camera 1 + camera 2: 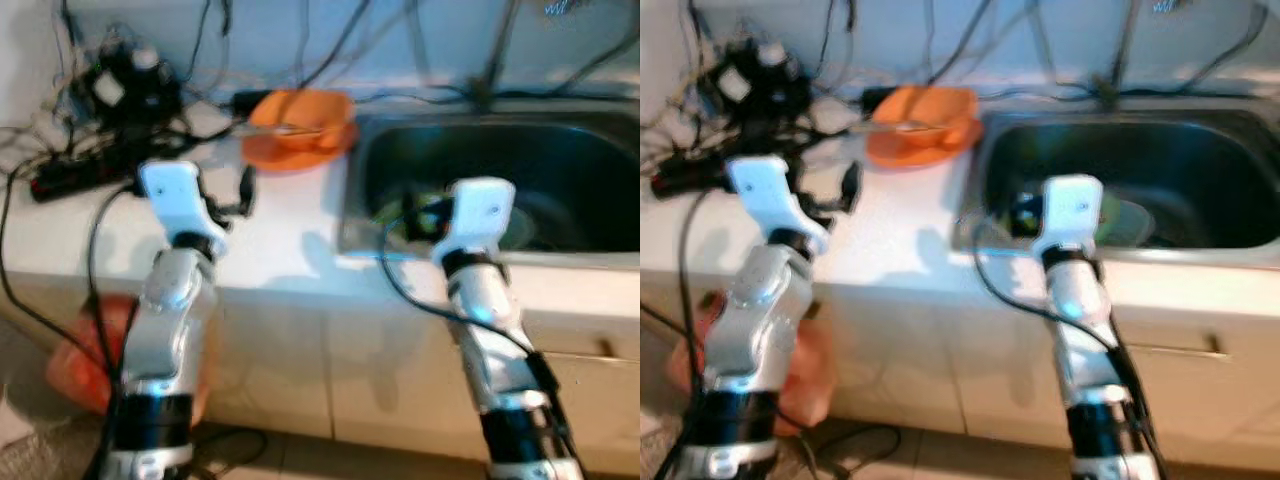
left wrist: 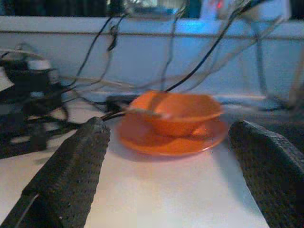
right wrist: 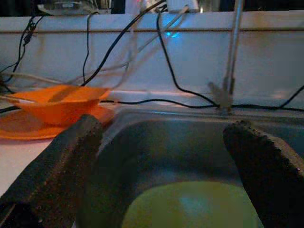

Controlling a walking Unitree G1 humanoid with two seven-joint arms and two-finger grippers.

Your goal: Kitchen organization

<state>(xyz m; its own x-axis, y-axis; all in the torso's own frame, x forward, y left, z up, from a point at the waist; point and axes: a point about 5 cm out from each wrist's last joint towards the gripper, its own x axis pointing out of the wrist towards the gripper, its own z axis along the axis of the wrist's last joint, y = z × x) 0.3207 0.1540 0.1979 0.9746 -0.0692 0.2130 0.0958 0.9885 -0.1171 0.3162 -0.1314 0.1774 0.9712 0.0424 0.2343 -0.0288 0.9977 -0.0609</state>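
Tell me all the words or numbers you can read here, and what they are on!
None can be read.
The orange bowl and its orange plate are plain.
The sink and the green plate in it carry no marks.
The black plugs and cables on the counter are too blurred to tell.

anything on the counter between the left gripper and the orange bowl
No, in the left wrist view bare white counter runs from the open left gripper to the orange bowl on its plate.

White countertop [image 1: 270, 240] with orange plate [image 1: 290, 152], tangled black cables [image 1: 110, 110]
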